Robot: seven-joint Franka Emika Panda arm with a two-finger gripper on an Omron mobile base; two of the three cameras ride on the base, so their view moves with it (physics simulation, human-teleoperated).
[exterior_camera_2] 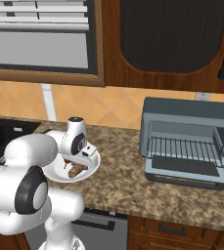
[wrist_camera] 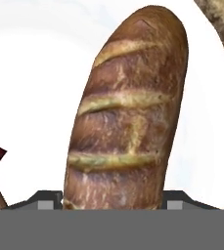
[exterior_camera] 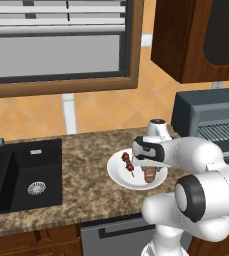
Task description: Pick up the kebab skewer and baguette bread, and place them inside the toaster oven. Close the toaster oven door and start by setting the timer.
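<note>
Dealing with the baguette bread (wrist_camera: pixel 125 112) at this point, judging by the tool (wrist_camera: pixel 113 202) hanging right over it. Lying flat on the white plate (exterior_camera: pixel 117 172), crust slashes running across the loaf. Straddling the near end of it with the dark fingertips (wrist_camera: pixel 47 199), one on either side, both close against the crust; not possible to tell whether pinching or just short of contact.

Needing, by the look of it, a pinch squarely across the width rather than out at the rounded end, firm enough to stop the loaf pivoting. Then calling for a straight lift before any sideways swing, so as not to drag the plate or knock the neighbour.

Sharing the plate with the kebab skewer (exterior_camera: pixel 127 161), lying just beside the loaf and apart from it, dark red chunks threaded on a thin stick. Holding those two things and nothing else.

Sitting on the speckled worktop (exterior_camera: pixel 81 150), between the black sink (exterior_camera: pixel 21 175) and the toaster oven (exterior_camera_2: pixel 182 110). Standing with the toaster oven door (exterior_camera_2: pixel 184 168) dropped open and the wire rack (exterior_camera_2: pixel 182 146) bare, nothing inside as yet. Waiting well apart from the plate, so probably asking for a level carry across the worktop, loaf lined up with the opening and set to one side of the rack, leaving room for the skewer.
</note>
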